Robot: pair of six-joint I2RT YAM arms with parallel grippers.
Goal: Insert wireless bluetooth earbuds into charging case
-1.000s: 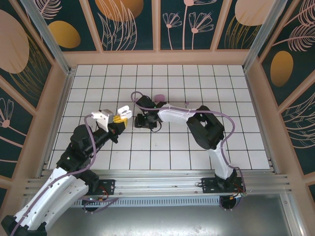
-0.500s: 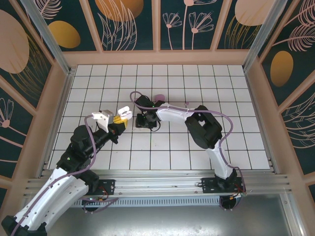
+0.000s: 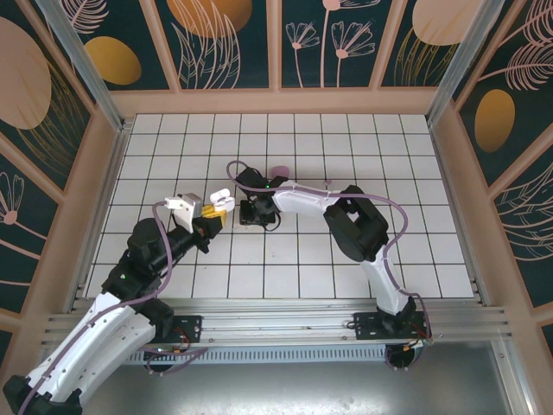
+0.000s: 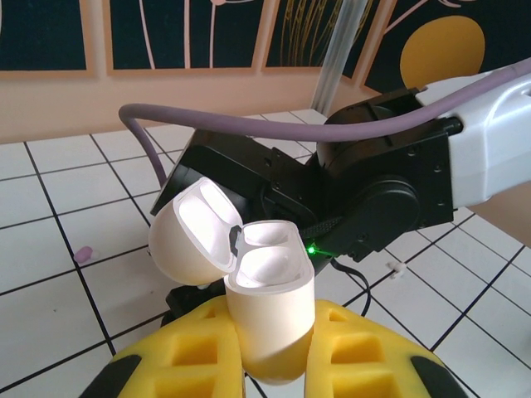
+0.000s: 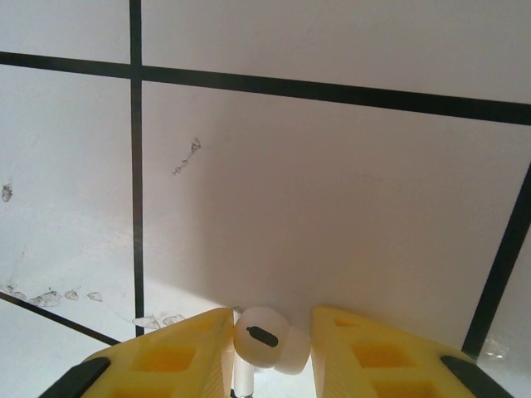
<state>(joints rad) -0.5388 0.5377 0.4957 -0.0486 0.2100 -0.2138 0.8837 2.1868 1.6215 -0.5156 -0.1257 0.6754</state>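
Top view: left gripper (image 3: 216, 208) clamps the white charging case (image 3: 221, 199) aloft; right gripper (image 3: 257, 213) is down on the tiled surface (image 3: 346, 147). Left wrist: glossy rounded case, lid (image 4: 189, 232) flipped open. Right wrist: smooth white earbud (image 5: 264, 336) lies between narrowed yellow fingers (image 5: 166, 358), grip unclear.

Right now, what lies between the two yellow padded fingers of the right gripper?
A small white earbud with a dark oval vent, lying on the white tiled floor; the right wrist view shows it.
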